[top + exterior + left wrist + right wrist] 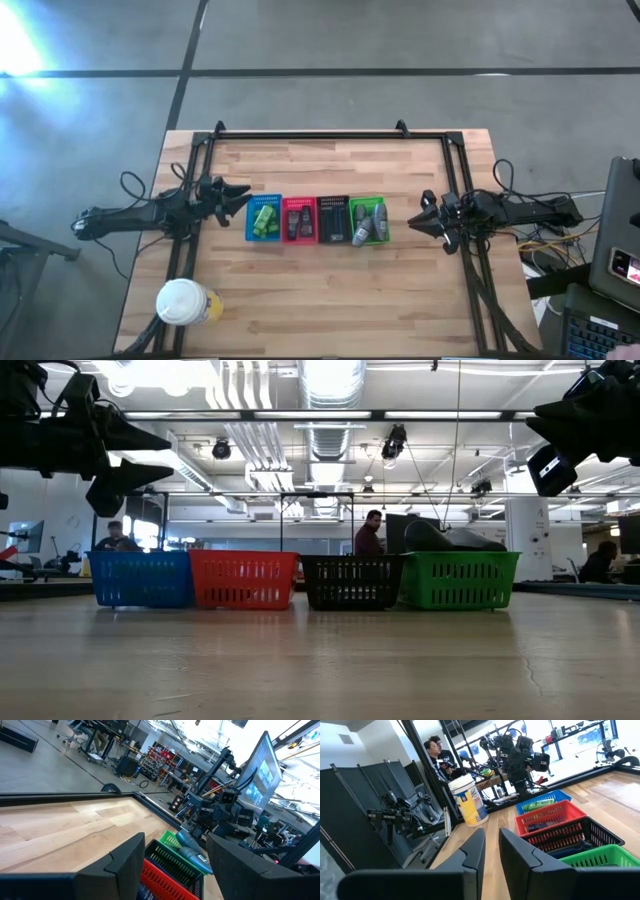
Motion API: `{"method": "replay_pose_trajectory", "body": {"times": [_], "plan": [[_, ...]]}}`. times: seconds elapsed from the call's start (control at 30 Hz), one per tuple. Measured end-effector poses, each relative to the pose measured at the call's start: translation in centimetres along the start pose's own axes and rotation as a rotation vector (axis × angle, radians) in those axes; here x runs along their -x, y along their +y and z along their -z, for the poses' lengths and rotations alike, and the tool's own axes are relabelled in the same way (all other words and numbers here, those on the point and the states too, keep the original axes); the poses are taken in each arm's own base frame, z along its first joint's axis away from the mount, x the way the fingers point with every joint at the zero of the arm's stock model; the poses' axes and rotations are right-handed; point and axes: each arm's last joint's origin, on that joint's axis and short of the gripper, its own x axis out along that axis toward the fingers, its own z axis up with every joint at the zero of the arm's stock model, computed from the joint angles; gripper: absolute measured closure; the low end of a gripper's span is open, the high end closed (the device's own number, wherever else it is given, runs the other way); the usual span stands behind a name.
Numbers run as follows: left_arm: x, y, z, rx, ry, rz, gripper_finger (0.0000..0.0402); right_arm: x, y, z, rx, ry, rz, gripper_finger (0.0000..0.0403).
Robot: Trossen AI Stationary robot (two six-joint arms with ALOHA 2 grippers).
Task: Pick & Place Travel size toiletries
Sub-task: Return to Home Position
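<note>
Left gripper (245, 196), fingers released, empty, hangs just beside the blue basket (265, 199); right gripper (416, 222) also released; travel size toiletries (366, 227) lie in the baskets (299, 200); a careless swing could shove them.

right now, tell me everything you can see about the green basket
The green basket is a small rectangular bright green bin, plastic by its look, with slotted walls. It stands upright on the wooden table at the right end of the four-basket row, close beside the black basket. Grey tubes lie in it, poking above its rim. Neither gripper touches it; the right gripper is nearest, the left gripper beyond the row.
</note>
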Motion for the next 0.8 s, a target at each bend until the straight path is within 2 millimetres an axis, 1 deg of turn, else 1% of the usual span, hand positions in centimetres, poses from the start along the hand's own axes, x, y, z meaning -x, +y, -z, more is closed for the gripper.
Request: {"method": "replay_pose_trajectory", "body": {"times": [0.8], "plan": [[0.00, 0.00, 0.00, 0.000, 0.000, 0.000, 0.0183, 0.00, 0.01, -0.02, 0.000, -0.001, 0.000, 0.0284]]}}
